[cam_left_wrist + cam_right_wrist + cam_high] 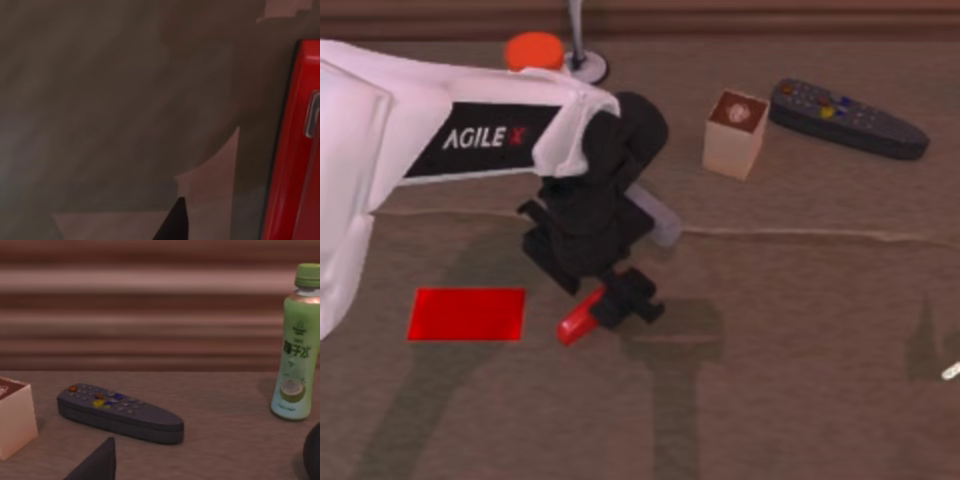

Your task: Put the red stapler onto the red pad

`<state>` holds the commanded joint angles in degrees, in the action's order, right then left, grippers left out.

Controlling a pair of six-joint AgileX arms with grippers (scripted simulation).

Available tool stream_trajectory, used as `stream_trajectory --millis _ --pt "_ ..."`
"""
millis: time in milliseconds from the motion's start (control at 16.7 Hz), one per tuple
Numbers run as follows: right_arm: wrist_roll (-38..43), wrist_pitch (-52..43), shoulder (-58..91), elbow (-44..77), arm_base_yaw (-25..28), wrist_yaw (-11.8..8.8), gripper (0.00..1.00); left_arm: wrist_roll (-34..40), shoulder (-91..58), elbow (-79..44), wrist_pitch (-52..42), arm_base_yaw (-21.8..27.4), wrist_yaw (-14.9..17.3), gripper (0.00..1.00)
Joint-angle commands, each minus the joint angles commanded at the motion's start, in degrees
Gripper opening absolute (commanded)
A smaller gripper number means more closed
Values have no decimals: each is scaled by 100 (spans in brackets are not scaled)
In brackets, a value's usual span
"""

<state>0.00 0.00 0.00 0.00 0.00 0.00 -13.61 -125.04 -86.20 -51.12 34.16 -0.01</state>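
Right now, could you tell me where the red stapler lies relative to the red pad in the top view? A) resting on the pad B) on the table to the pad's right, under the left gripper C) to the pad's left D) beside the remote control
B: the red stapler lies on the bare table to the right of the red pad, apart from it, with the left gripper right over its far end.

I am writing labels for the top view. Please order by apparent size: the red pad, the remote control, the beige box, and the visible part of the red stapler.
1. Remote control, longest.
2. Red pad; close to the remote in area, so unsure.
3. Beige box.
4. Red stapler, partly hidden under the left gripper.
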Motion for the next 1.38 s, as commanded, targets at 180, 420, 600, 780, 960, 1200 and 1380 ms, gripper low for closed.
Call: stream_trajectory --millis 180,420,600,780,960,1200,1380 --pt "0 0 0 0 0 0 100 0 0 0 0 0 0 17" --pt "0 0 0 0 0 0 100 0 0 0 0 0 0 0" --pt "0 0 0 0 0 0 100 0 0 0 0 0 0 0" --pt "0 0 0 0 0 0 100 0 0 0 0 0 0 0" --pt "0 0 0 0 0 0 100 -5 22 -90 -96 -5 -2 0" --pt "0 0 0 0 0 0 100 23 243 -688 -933 -59 -5 0" --pt "0 0 0 0 0 0 100 17 450 -1187 -1718 -81 -6 0"
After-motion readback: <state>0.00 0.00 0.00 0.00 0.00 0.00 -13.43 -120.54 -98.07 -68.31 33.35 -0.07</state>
